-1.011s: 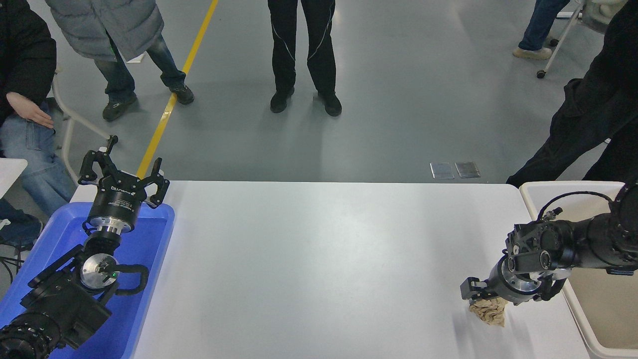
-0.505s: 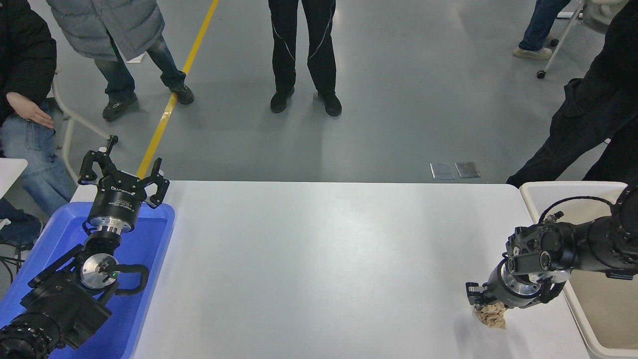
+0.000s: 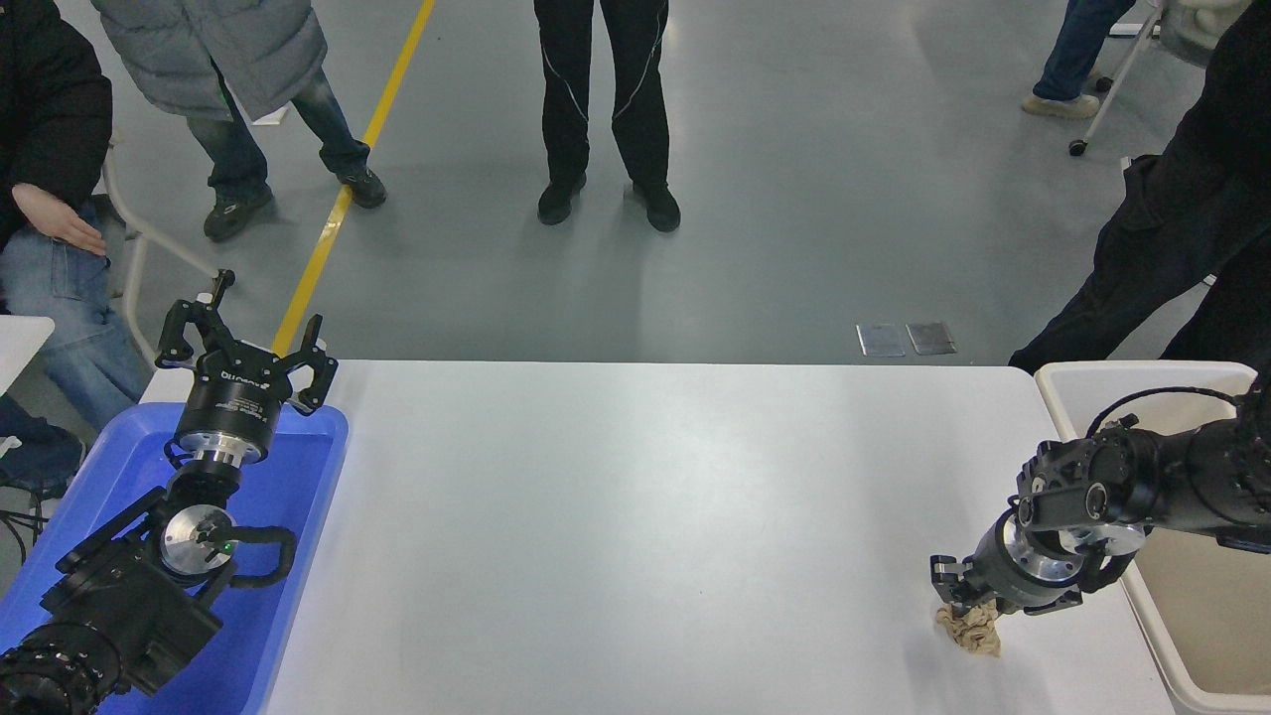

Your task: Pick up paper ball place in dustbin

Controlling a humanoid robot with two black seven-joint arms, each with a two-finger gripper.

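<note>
The white table [image 3: 635, 516] fills the lower middle of the frame. The paper ball [image 3: 972, 629] lies at its lower right. A blue tray [image 3: 298, 516] sits at its left edge.

Crumpled, matt tan paper is seen in the paper ball [image 3: 971, 628]; smooth plastic in the cream dustbin [image 3: 1152, 377] and glossy blue tray [image 3: 298, 516].

My right gripper [image 3: 965, 604] covers the paper ball's [image 3: 976, 632] top, grip maybe closed; the dustbin [image 3: 1142, 378] runs off frame right.
</note>
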